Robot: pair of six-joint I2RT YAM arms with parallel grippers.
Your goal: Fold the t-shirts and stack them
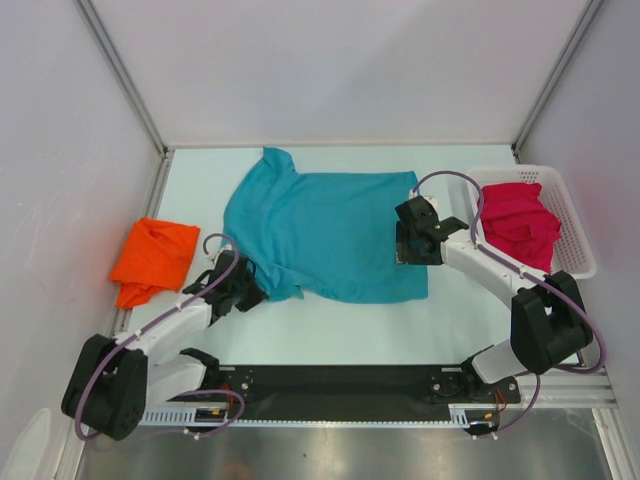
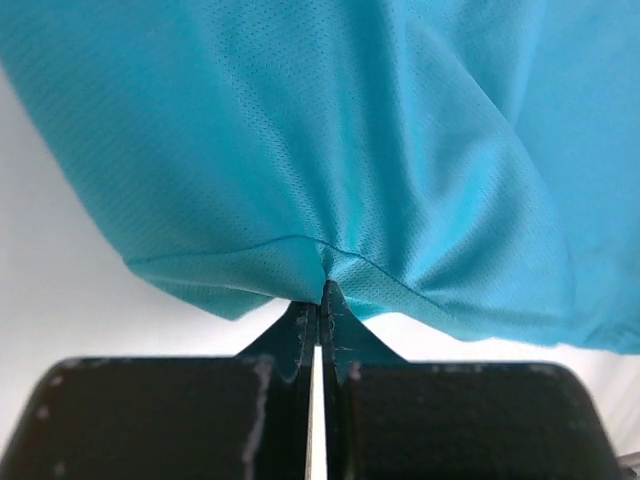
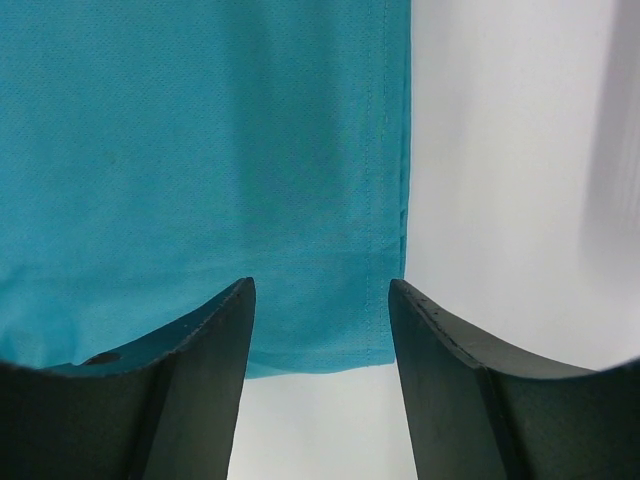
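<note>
Left wrist view: the left pincer (image 2: 318, 300) clamps tight on the teal t-shirt (image 2: 350, 130) hem; the right pincer (image 3: 320, 290), fingers parted, grips nothing, directly over the shirt's corner.

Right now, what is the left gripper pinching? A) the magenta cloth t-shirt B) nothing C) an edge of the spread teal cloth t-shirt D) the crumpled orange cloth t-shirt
C: the left gripper is shut on a stitched edge of the teal cloth t-shirt.
</note>
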